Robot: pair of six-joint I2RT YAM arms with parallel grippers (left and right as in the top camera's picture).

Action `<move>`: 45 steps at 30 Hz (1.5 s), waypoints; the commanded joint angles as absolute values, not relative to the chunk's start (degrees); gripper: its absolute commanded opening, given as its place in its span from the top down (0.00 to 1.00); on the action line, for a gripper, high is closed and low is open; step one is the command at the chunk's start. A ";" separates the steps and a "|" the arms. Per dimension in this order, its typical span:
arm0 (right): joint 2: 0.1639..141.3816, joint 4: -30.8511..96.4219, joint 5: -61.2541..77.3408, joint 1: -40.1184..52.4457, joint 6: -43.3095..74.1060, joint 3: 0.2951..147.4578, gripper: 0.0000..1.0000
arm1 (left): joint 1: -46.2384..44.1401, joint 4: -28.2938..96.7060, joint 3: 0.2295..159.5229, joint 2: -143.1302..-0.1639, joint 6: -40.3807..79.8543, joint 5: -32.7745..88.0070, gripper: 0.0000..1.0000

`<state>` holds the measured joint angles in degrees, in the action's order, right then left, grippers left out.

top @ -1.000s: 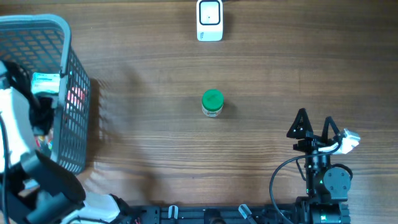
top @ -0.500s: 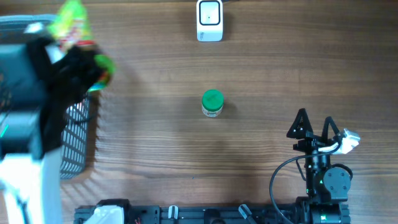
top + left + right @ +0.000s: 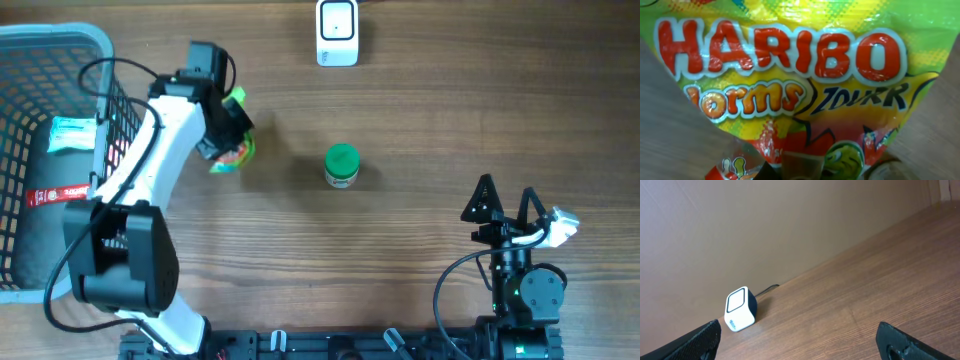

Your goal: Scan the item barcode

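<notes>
Between the basket (image 3: pixel 60 45) and the jar (image 3: pixel 342 165), the left gripper (image 3: pixel 224 128) is clamping tight on a candy bag (image 3: pixel 800 75) above the table (image 3: pixel 420 260). For a clean read, I judge the bag needs carrying to the scanner (image 3: pixel 337 33), held taut, with its barcode side facing the window; no barcode is showing yet. The right gripper (image 3: pixel 507 195) is idling, jaws wide apart, holding nothing.
</notes>
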<state>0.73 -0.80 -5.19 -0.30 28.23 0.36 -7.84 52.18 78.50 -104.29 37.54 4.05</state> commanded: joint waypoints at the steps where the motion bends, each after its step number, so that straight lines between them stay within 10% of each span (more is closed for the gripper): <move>1: 0.25 -0.93 -5.56 -0.08 27.38 0.30 0.00 | -12.10 45.08 70.26 -104.31 37.04 9.56 0.96; 7: 0.25 -0.93 -5.56 -0.08 27.38 0.30 0.00 | -20.18 42.63 68.47 -104.31 36.40 3.36 0.85; 11: 0.25 -0.93 -5.56 -0.05 27.35 0.30 0.00 | -20.40 43.59 68.49 -104.25 36.38 3.36 0.31; 12: 0.25 -0.93 -5.56 -0.05 27.38 0.30 0.00 | -20.40 44.45 68.64 -103.92 36.38 3.31 0.02; 28: 0.25 -0.93 -5.56 -0.05 27.38 0.30 0.00 | -4.97 59.55 82.41 -58.83 29.04 -16.16 0.00; 45: 0.25 -0.93 -5.56 -0.08 27.38 0.30 0.00 | 31.81 57.21 82.43 -81.34 32.80 13.17 0.00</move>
<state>0.73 -0.82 -5.19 -0.30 28.23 0.36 30.46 57.67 82.54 -83.77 34.76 5.06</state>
